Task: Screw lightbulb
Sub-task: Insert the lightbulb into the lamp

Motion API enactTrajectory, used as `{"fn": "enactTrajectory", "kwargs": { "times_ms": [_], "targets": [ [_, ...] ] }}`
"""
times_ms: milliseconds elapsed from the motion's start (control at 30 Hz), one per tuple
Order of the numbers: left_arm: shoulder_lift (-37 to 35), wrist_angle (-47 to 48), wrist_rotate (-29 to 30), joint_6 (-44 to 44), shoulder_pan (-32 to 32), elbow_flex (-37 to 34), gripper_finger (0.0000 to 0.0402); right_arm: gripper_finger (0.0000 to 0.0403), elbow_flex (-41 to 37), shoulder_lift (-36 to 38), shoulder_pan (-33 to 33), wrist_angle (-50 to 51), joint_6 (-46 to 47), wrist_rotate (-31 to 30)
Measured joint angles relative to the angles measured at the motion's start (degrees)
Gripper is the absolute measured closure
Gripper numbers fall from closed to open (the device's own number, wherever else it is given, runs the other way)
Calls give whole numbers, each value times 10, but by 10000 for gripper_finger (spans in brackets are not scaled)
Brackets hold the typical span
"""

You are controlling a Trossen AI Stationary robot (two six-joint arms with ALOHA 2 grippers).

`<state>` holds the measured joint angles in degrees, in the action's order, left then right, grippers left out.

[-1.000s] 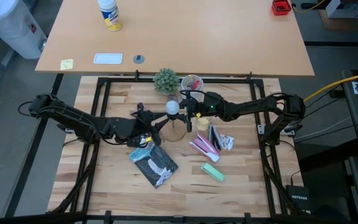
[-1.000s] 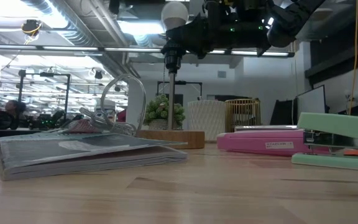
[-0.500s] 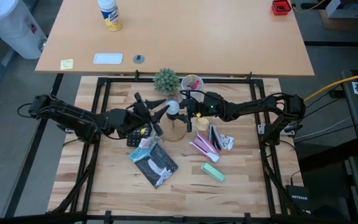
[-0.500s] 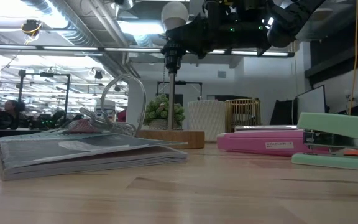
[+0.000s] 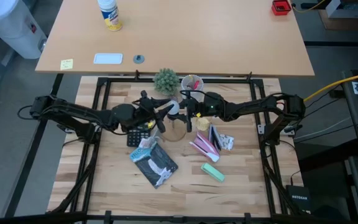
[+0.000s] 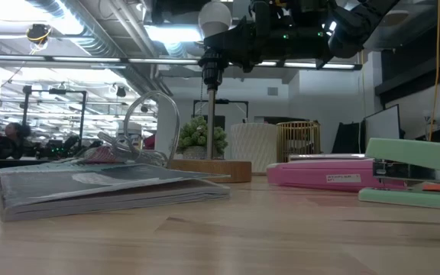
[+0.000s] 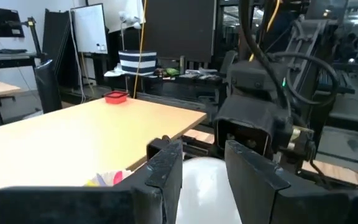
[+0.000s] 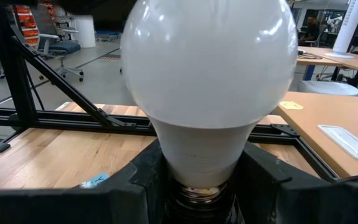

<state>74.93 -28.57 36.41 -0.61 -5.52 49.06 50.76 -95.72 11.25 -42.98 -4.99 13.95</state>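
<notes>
I count 1 lightbulb (image 8: 209, 87) here, white and pear-shaped, standing base-down at the top of 1 thin upright rod (image 6: 211, 122) that rises from a flat wooden base (image 6: 208, 170) near the middle of the table. My right gripper (image 5: 188, 111) is clenched on the black socket at the top of the rod, 1 finger on each side, just below the bulb's screw thread (image 8: 199, 193). My left gripper (image 5: 165, 108) has its 2 fingers (image 7: 165, 171) spread apart, 1 on each side of the bulb's round top (image 7: 205, 186); I cannot tell whether they touch the glass.

Around the stand I count 1 dark booklet (image 5: 155, 163) on the near side, 1 black calculator (image 5: 136, 136) under my left arm, 1 pink stapler (image 5: 202, 147), 1 mint-green stapler (image 5: 212, 171), 1 small green plant (image 5: 165, 80) and 1 cup (image 5: 192, 83) holding reddish items at the far edge. On the tan table (image 5: 229, 43) beyond sit 1 white bottle (image 5: 109, 14), 1 yellow note (image 5: 66, 63), 1 pale rectangular tray (image 5: 107, 59) and 1 small red box (image 5: 281, 7).
</notes>
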Motion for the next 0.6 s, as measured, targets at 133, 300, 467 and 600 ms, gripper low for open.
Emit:
{"fn": "enactTrajectory", "kwargs": {
  "times_ms": [133, 300, 467, 600],
  "targets": [
    [10, -6, 0, -6, 0, 0, 288, 253, 0, 0, 0, 0, 0, 0],
    [13, -7, 0, -5, 0, 0, 288, 253, 0, 0, 0, 0, 1, 0],
    [13, -6, 0, -5, 0, 0, 288, 253, 0, 0, 0, 0, 1, 0],
    [13, -5, 0, -5, 0, 0, 288, 253, 0, 0, 0, 0, 1, 0]
  ]
}}
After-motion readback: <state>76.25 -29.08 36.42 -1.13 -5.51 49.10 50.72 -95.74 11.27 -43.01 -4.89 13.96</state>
